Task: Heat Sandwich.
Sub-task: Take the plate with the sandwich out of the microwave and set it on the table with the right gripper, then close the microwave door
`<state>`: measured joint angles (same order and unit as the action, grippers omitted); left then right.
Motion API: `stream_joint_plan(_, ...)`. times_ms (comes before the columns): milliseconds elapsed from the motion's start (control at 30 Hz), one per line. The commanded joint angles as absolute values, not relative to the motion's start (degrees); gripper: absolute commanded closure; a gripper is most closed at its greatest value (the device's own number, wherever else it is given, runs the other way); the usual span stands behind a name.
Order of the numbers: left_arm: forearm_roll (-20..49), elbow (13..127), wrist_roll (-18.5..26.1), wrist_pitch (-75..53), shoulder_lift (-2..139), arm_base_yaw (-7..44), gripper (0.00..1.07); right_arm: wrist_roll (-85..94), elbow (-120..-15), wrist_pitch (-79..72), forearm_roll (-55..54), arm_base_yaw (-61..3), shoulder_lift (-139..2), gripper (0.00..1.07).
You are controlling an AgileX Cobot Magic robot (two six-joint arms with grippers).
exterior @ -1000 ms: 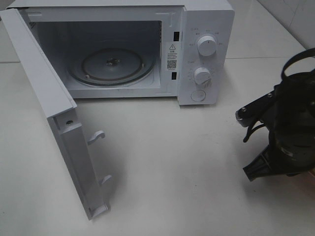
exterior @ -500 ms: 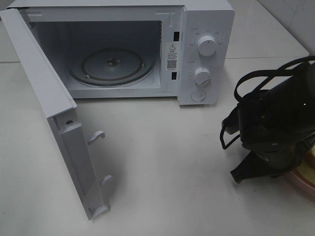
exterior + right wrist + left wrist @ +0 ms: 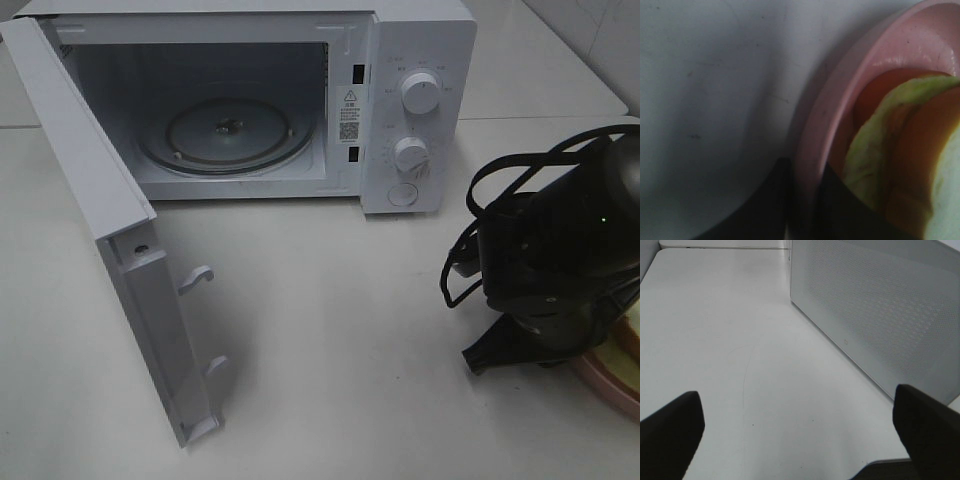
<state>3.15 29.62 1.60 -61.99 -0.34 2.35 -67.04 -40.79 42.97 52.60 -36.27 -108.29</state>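
Sandwich waits on a plate at the table's right edge, microwave door wide open

The sandwich (image 3: 900,160), orientation unclear, lies on the pink plate (image 3: 840,100), largely hidden under the right gripper (image 3: 802,210), whose fingers straddle the plate's rim, the sandwich just inside. The left gripper (image 3: 800,440) is spread wide beside the microwave (image 3: 300,100).
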Motion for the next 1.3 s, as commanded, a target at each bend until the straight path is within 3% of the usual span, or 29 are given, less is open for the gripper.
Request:
stream_joint_plan(33,3.6,29.5,1.5,-61.3,-0.7,2.2,0.1,-66.0,-41.1,43.4,51.6,-36.0,-107.7,0.76)
stream_joint_plan(100,3.6,29.5,1.5,-61.3,-0.7,2.2,0.1,-62.9,-41.1,41.7,48.8,-36.0,-105.9,0.64)
stream_joint_plan(633,3.6,29.5,1.5,-61.3,-0.7,2.2,0.1,-39.2,-41.1,44.7,36.6,-36.0,-87.1,0.25)
stream_joint_plan(800,3.6,29.5,1.5,-61.3,-0.7,2.2,0.1,-33.9,-41.1,47.8,36.2,-36.0,-79.8,0.24)
stream_joint_plan(1300,3.6,29.5,1.5,-61.3,-0.7,2.2,0.1,-12.0,-41.1,54.3,20.1,-36.1,-59.1,0.25)
